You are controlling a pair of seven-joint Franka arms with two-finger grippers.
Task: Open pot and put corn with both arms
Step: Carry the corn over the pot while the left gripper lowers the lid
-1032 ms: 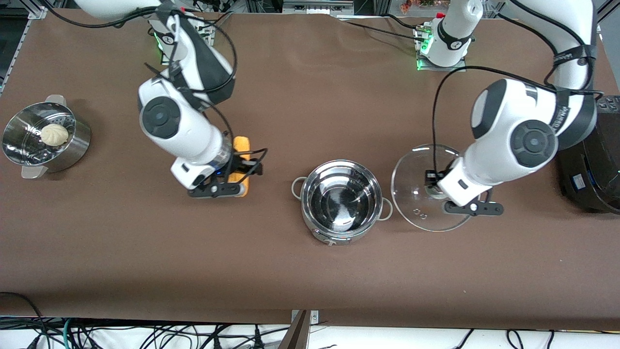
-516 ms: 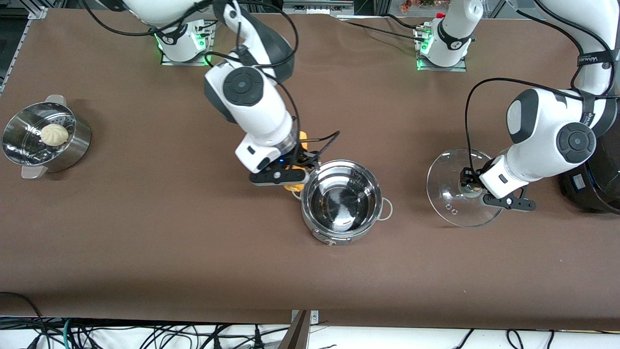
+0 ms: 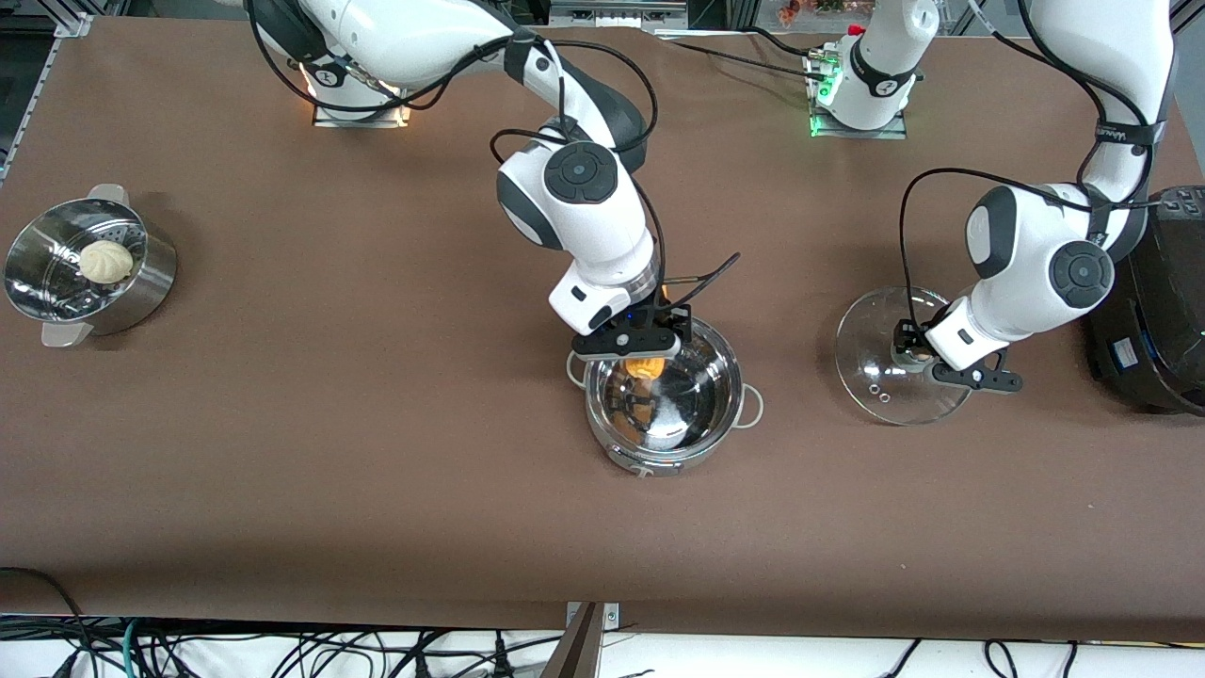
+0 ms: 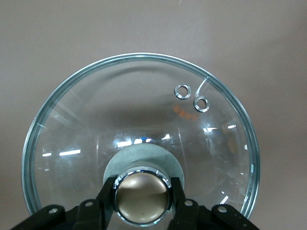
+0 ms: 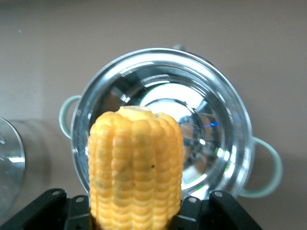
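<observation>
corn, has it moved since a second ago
Yes. The right tool has carried the corn from the table toward the right arm's end to over the open pot, which has stayed put. The left tool holds the lid.

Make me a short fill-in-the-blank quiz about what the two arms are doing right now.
1. The right gripper holds the corn above the open ____.
2. The left gripper is shut on the beige knob of the glass ____.
3. The white bun sits in the ____ at the right arm's end of the table.

Missing words: pot; lid; steamer pot
</observation>
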